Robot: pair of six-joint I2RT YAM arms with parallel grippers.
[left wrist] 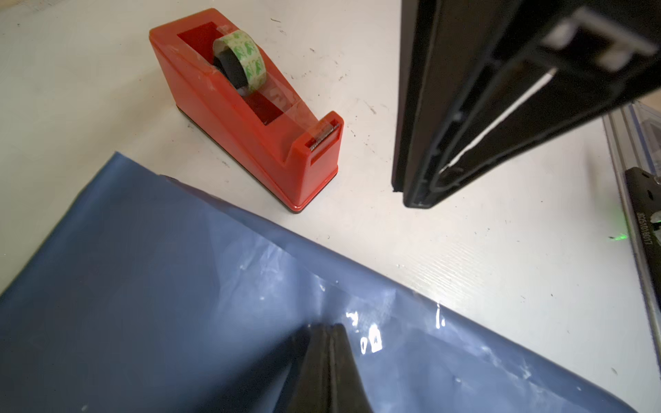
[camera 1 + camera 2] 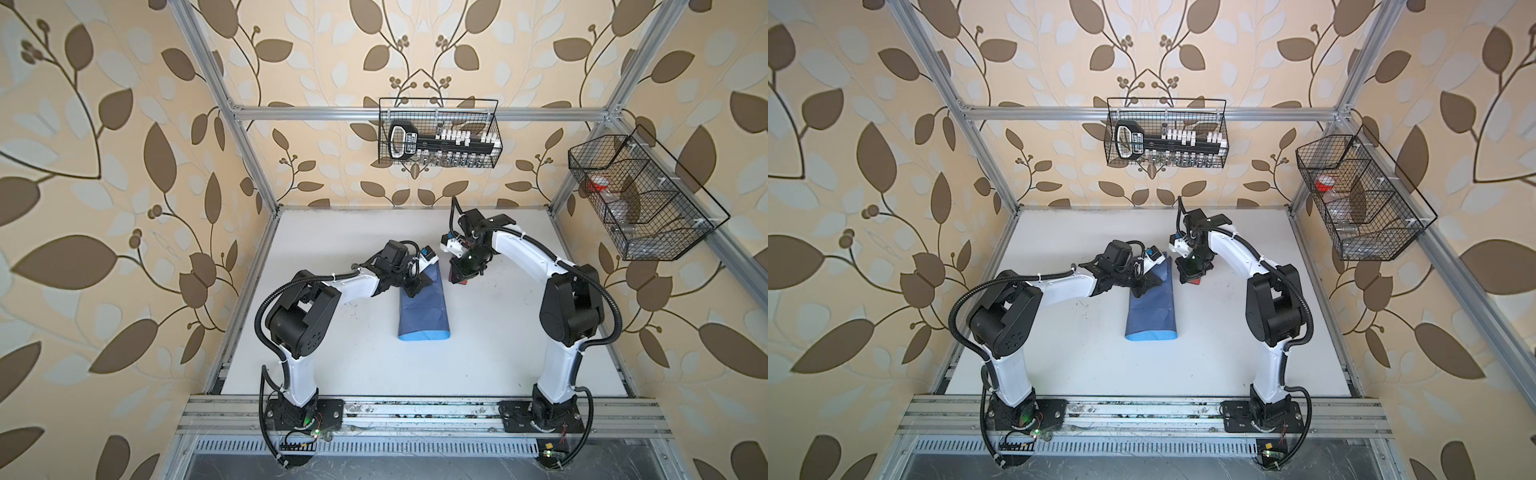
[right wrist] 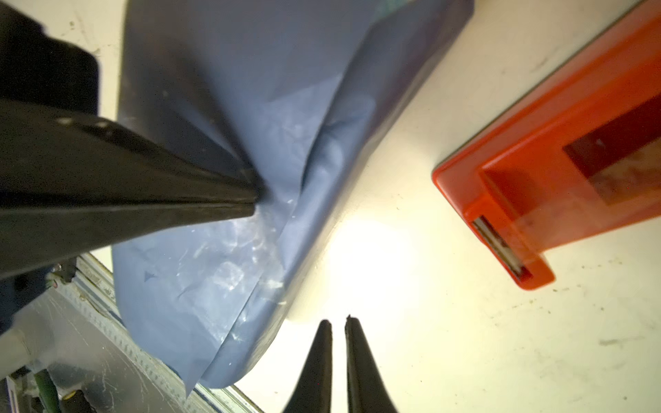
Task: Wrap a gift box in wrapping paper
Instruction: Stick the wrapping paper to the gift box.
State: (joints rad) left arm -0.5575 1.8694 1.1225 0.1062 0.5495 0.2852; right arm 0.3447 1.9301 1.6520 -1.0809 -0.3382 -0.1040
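The wrapping paper [image 2: 424,311] [image 2: 1152,311] lies mid-table folded into a long bundle, dark slate-blue side out, with a light blue end toward the front. The gift box is hidden under it. My left gripper [image 2: 417,286] [image 1: 327,327] is shut, its tips pressing down on the paper's [image 1: 179,286] far part beside glossy tape patches [image 1: 372,339]. My right gripper [image 2: 457,279] [image 3: 338,321] hovers shut over bare table between the paper [image 3: 250,89] and the red tape dispenser [image 1: 250,107] [image 3: 554,178], holding nothing.
The white table [image 2: 519,332] is fenced by an aluminium frame, with a rail [image 2: 415,411] along the front. One wire basket [image 2: 440,133] with tools hangs on the back wall. A second wire basket [image 2: 640,199] hangs at the right.
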